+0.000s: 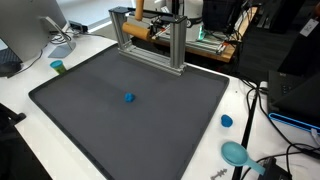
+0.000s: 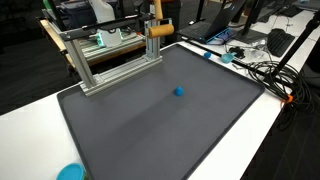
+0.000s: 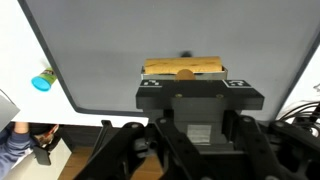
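Black housing fills the lower half of the wrist view, and the gripper point(image 3: 193, 88) shows only its body and two pale marks at its upper corners. The fingertips themselves are hidden, but the jaws are pinching the wooden block. Between them, touching or just beyond the housing's upper edge, lies the wooden block point(image 3: 185, 67). Its long axis runs crosswise to the gripper's approach and spans nearly the whole gap between the two marks. It is a tan, round bar with a small rounded knob at the middle of its near edge. In both exterior views the block point(image 2: 157, 28) hangs in the air in front of the aluminium frame point(image 2: 110, 60), with its wooden handle going up from it. The frame stands on the far edge of a dark grey mat point(image 1: 100, 125). A small blue piece point(image 1: 129, 98) lies alone near the mat's middle, well apart from the frame and the gripper. A teal cup point(image 1: 58, 67) stands off the mat's corner on the white table point(image 1: 40, 150).
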`<state>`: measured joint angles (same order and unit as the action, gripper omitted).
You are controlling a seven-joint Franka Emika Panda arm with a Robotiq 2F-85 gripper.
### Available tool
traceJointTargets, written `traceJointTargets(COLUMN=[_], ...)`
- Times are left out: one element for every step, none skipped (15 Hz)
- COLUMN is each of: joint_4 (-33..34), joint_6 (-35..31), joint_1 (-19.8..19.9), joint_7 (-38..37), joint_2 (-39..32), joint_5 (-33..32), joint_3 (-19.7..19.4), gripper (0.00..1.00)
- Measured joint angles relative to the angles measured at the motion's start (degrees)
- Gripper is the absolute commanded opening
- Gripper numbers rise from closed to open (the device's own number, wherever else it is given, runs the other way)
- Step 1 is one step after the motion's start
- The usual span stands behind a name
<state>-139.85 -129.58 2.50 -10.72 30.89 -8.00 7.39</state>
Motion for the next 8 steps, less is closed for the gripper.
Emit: traceJointTargets(joint_4=[3.10,6.26,9.31,12.33,15.43,18.54,21.60,24.81], joint_6=[0.70,1.79,3.24,5.00,6.83,8.67,10.42,12.22], joint_1=[0.85,1.46,1.64,1.48,1.19,0.92,0.71,0.48], joint_7=[-2.67,-5.04,-6.60,-7.26,-7.46,-7.49,-7.49,-7.48], joint_2=[-3.17,-6.61,-10.11,-13.64,-17.24,-20.71,-23.89,-26.95], joint_5=[-1.12,-2.22,-2.71,-2.72,-2.65,-2.48,-2.38,-2.27], joint_3=[1.62,2.94,3.69,3.95,3.92,3.69,3.31,2.69], gripper=[0.22,0.22,0.22,0.22,0.22,0.22,0.22,0.22])
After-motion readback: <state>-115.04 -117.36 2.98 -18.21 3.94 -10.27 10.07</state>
